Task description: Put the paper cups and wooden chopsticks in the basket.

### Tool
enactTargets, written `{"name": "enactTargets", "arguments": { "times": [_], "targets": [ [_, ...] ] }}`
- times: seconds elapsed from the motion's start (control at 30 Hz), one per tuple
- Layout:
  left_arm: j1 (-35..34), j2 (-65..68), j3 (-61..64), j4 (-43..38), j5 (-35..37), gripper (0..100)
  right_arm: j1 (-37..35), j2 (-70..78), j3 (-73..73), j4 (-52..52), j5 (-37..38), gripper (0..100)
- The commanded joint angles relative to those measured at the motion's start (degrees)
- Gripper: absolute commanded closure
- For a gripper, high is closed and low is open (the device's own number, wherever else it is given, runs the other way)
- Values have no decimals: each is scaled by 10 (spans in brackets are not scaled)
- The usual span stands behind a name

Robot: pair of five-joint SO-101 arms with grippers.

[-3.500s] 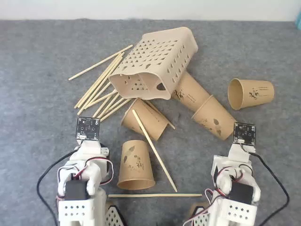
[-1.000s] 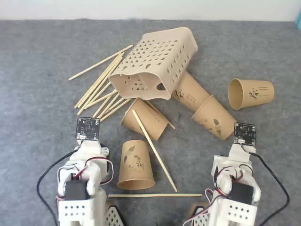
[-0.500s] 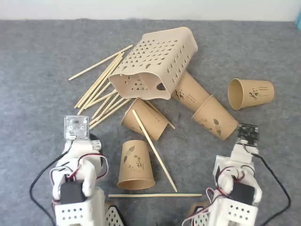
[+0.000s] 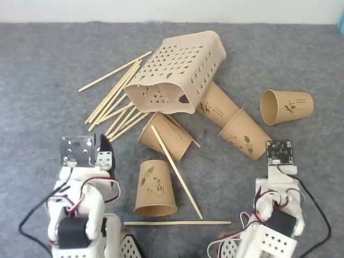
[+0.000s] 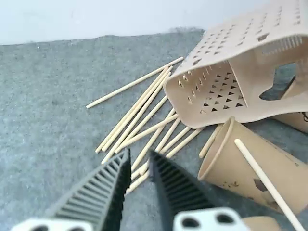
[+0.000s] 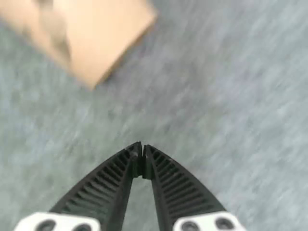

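The task is judged not begun: the basket [image 4: 180, 70] lies on its side with its mouth toward the arms, and no item is seen inside it. Five paper cups [image 4: 244, 134] are left out on the grey mat [image 4: 43, 80]. A near cup [image 4: 155, 189] apparently stands mouth down between the arms, and a tipped cup [image 4: 166, 135] lies just in front of the basket mouth. Two more lie side by side against the basket's right flank, the inner one partly under it, and a far cup [image 4: 286, 106] lies apart at the right. The wooden chopsticks [image 4: 115, 102] are mostly fanned beside the basket's left edge. A single stick [image 4: 176, 172] rests across the tipped cup, and another stick [image 4: 177, 222] lies flat by the arm bases. The left gripper [image 5: 139, 166] is noted short of the fan, jaws slightly parted and empty; the right gripper [image 6: 142, 149] is closed on nothing over bare mat. The basket is rigid beige plastic, boxy with rounded corners, pierced by triangular holes and divided inside. The cups are thin tan paper, tapered, with a printed motif, and are judged easily crushed. The sticks are slim, pale and straight. The mat is felt-like and fibrous.
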Motion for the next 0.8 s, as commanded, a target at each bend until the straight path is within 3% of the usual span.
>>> {"name": "enactTargets", "arguments": {
  "times": [0.0, 0.27, 0.4, 0.57, 0.77],
  "targets": [
    [3, 137, -95, -13, 1, 854, 1, 1, -40, -52, -40, 992],
    [7, 469, -307, -25, 75, 874, -116, 9, -205, 1, -107, 991],
    [17, 626, -385, -27, 113, 873, -167, 87, -260, 2, -137, 951],
    [48, 790, -456, -44, 167, 873, -177, 278, -296, -91, -200, 968],
    [58, 922, -486, -172, 222, 872, -175, 435, -283, -214, -268, 965]
  ]
}}
